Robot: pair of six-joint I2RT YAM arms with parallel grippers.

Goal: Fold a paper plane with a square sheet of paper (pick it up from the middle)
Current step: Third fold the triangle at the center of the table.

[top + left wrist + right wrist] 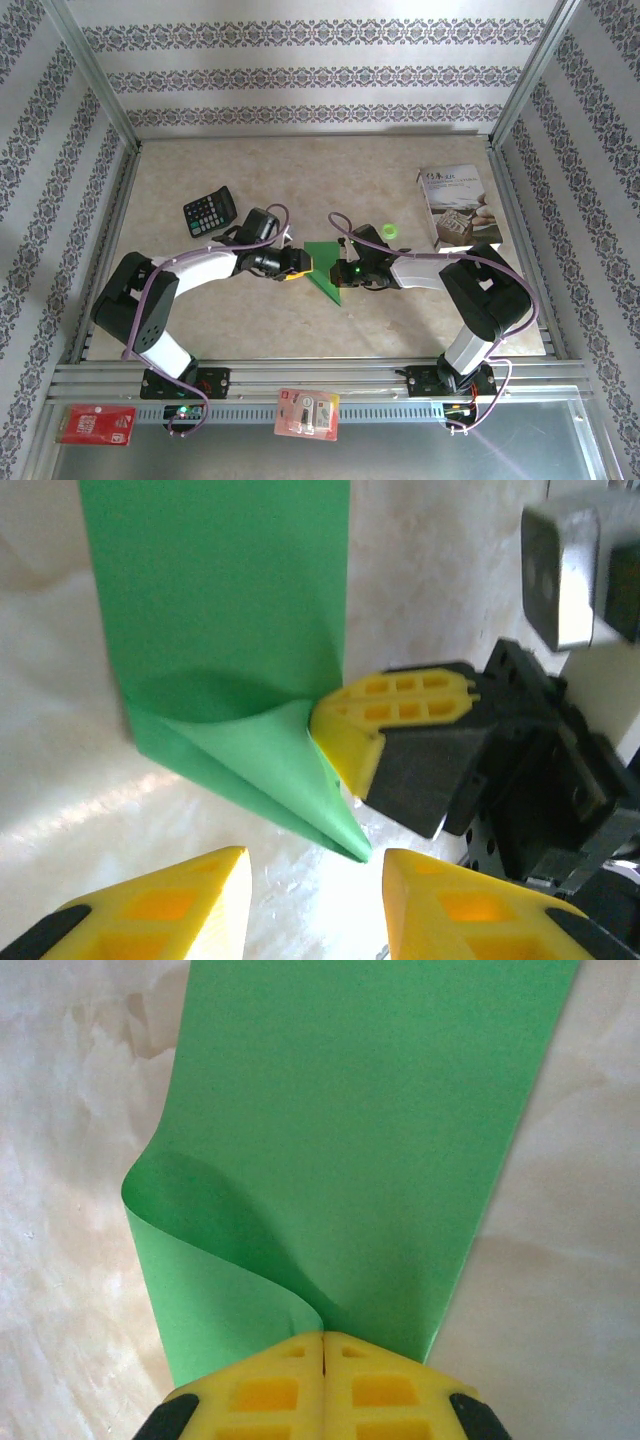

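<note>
I can read no text: print on the white booklet, the calculator keys and the red packet is too small.

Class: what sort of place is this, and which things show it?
Most likely a staged robot test cell, not a real room: an aluminium frame boxes in the table, patterned panels stand in for walls, and a left arm and right arm are bolted at its near edge.
</note>
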